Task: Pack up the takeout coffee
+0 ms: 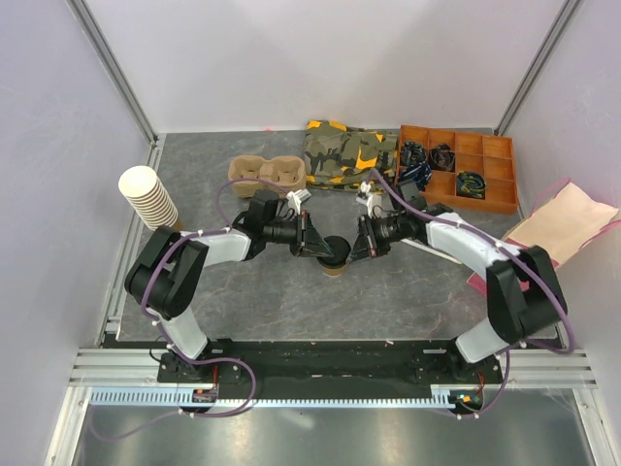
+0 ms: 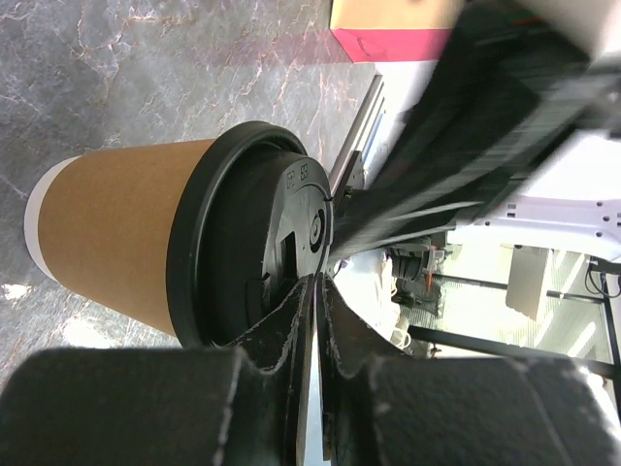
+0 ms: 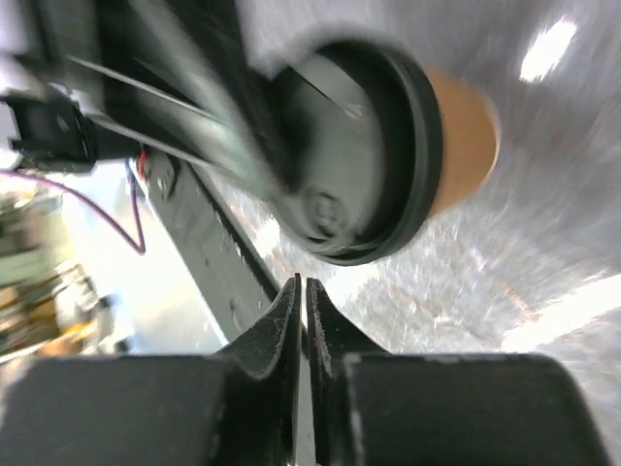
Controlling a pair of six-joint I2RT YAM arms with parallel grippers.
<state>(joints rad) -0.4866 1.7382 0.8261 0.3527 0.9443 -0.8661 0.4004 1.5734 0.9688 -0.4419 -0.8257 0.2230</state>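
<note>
Left pincer [image 2: 315,283], right pincer [image 3: 302,284] closed beside takeout coffee [image 2: 126,233].

A grey marbled tabletop [image 1: 291,311] fills the middle of the top view. Plain pale lilac walls [image 1: 330,58] close it in at the back and on both sides. Slanted silver aluminium posts [image 1: 114,68] stand at the upper left and upper right. A slotted silver metal rail [image 1: 320,396] runs along the bottom. In the right wrist view, bright light patches [image 3: 548,49] glare on the tabletop at the upper right.
</note>
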